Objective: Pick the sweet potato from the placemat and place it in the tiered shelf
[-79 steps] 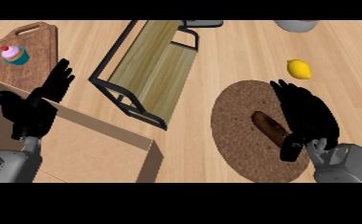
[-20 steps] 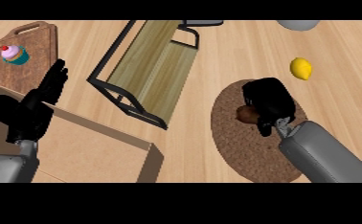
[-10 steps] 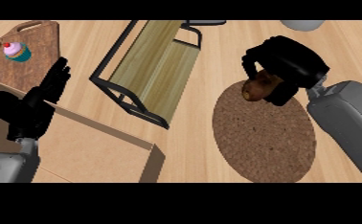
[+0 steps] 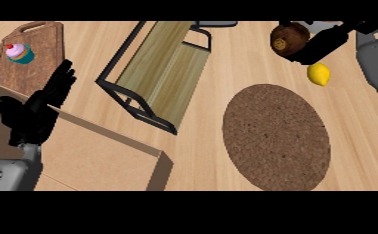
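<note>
One thing has changed above all: the sweet potato (image 4: 286, 39) is off the placemat (image 4: 275, 137) and up in the air. Four seconds ago the right hand (image 4: 319, 45) was pressed down over it on the mat; a second ago it had closed round it; half a second ago it was lifting past the mat's far edge. Now the potato shows near the top right of the view, its cut-looking brown end facing us, with the right hand's dark fingers curled round its far side, so the hand is gripping the potato. It hangs above the desk (image 4: 244, 53), just beyond the lemon (image 4: 319, 74), which lies untouched beside the mat's upper right rim.

The round mat itself now lies bare, so the picking half of the job looks done. What remains is the carry and the placing: the tiered shelf (image 4: 159, 75) stands well to the left of the held potato, slanting across the middle of the view, its black frame around pale slatted levels. My judgement is that the hand must next travel leftward across the desk and lower the potato onto one of those levels without catching the frame.

The left hand (image 4: 38, 109) rests at the left edge, fingers straight and up, just as it was in the earlier views. Farther back on that side a cupcake (image 4: 19, 53) sits on a cutting board (image 4: 37, 43), apart from all this
</note>
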Controlling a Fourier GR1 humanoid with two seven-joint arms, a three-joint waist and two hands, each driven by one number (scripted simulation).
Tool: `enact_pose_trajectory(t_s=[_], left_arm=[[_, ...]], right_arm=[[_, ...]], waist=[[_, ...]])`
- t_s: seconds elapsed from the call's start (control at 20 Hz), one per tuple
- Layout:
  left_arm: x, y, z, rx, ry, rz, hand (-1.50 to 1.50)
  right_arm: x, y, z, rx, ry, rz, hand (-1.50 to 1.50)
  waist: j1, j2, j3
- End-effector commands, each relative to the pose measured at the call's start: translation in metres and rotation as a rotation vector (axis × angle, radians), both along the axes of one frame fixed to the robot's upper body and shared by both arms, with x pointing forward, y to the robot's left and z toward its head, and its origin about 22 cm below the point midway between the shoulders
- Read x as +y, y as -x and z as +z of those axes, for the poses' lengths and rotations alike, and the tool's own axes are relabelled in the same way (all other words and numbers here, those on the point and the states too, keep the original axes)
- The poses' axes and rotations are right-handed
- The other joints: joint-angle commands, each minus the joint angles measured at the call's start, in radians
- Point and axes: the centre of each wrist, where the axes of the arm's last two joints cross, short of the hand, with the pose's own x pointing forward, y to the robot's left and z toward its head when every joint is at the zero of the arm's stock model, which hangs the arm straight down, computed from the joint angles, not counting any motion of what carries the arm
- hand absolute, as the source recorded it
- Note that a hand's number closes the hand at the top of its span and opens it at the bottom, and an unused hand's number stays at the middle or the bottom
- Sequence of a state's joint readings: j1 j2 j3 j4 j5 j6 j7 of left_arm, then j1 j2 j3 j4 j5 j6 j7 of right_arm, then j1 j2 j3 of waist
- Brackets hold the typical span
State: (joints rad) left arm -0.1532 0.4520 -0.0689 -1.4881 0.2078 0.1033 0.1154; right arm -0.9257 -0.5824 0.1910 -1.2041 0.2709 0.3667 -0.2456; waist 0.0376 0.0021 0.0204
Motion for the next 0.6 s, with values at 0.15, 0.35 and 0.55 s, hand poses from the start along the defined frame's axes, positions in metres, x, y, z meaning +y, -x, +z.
enact_pose_trajectory(t_s=[0.15, 0.35, 0.55], left_arm=[[-0.044, 0.025, -0.058, 0.184, -0.004, -0.164, 0.00], [-0.048, 0.019, -0.055, 0.163, 0.002, -0.188, 0.00], [-0.044, 0.014, -0.051, 0.169, 0.000, -0.171, 0.00]], right_arm=[[0.039, -0.022, 0.036, -0.020, -0.073, -0.007, 1.50], [0.068, -0.033, 0.056, -0.036, -0.072, -0.062, 1.50], [0.095, -0.042, 0.053, 0.001, -0.063, -0.054, 1.50]], waist=[[0.008, 0.015, -0.022], [0.020, 0.023, -0.024], [0.023, 0.026, -0.024]])
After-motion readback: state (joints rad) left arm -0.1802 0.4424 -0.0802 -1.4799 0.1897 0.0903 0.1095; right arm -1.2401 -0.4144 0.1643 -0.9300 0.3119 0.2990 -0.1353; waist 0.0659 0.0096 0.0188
